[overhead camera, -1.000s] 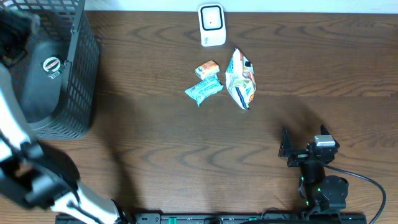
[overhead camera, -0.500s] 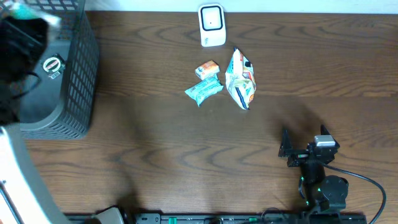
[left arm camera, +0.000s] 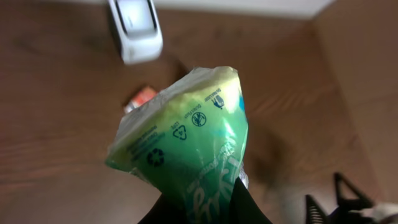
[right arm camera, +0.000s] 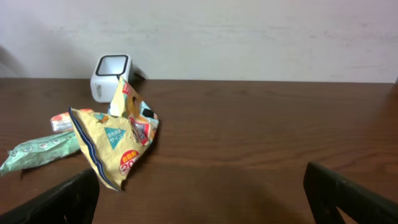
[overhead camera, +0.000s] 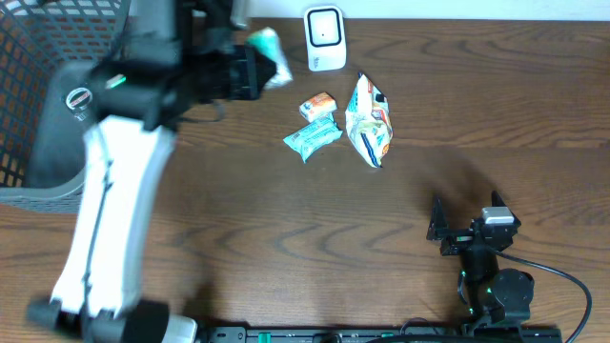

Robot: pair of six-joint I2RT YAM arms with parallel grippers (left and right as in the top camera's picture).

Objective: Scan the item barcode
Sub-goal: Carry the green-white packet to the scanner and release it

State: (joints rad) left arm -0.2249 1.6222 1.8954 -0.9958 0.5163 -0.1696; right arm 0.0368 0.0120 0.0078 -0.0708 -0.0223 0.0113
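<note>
**Left hand.** The left hand is closed narrow on a green pouch. It holds the pouch clear of the bench. In the wrist view the pouch rises from between the two dark fingers at the bottom edge, with its sealed end up and recycling marks on the visible face. The overhead view is motion-blurred here, so the exact grip point on the pouch cannot be told.

**Task item.** In the overhead view the pouch lies at 9 o'clock of the white scanner, near it but apart. The scanner stands at the 12 o'clock edge of the bench. In the left wrist view it appears above the pouch, toward 11 o'clock.

**Right hand.** The right hand sits at 5 o'clock of the bench with its jaws wide and nothing between them. Its wrist view shows both fingers spread to the frame corners.

**Other items.**
- An orange pack lies at 6 o'clock of the scanner.
- A teal pack lies just beside the orange pack, at its 6 o'clock.
- A yellow bag lies at 3 o'clock of both packs.
- A grey basket occupies the 9 o'clock side of the bench.
</note>
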